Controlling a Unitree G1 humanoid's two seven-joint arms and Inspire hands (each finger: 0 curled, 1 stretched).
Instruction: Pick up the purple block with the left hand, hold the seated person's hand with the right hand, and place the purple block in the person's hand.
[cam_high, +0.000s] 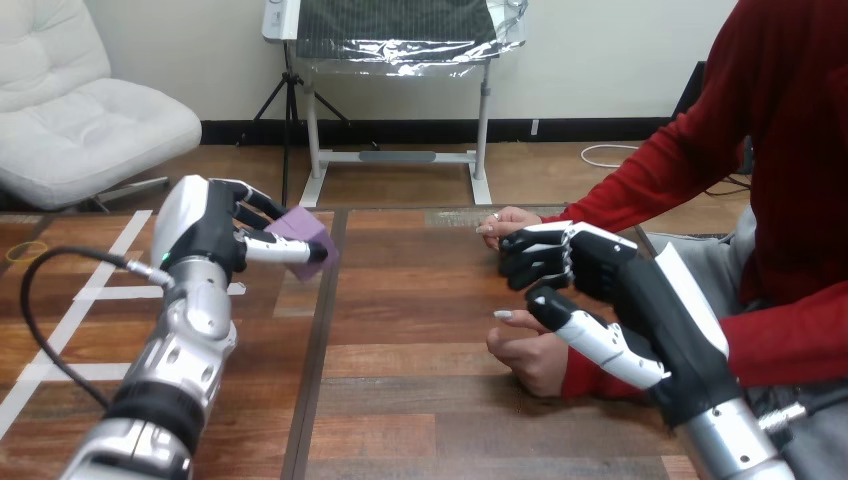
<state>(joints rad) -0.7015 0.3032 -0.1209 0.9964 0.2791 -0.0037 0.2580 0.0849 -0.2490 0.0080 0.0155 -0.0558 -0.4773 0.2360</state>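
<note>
Wooden counter (420, 300) underneath. Purple block (308, 240) gripped between left hand (205, 235) fingers (258, 205) and thumb, raised clear of the planks: pickup done. Right hand (590, 270) between the person's farther hand (505, 222) and nearer hand (535, 355); real hold impossible to tell. Carry-over and placing yet to do.

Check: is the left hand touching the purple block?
Touching. Head view: the left hand has its fingers and thumb closed round the purple block, with no gap.
</note>
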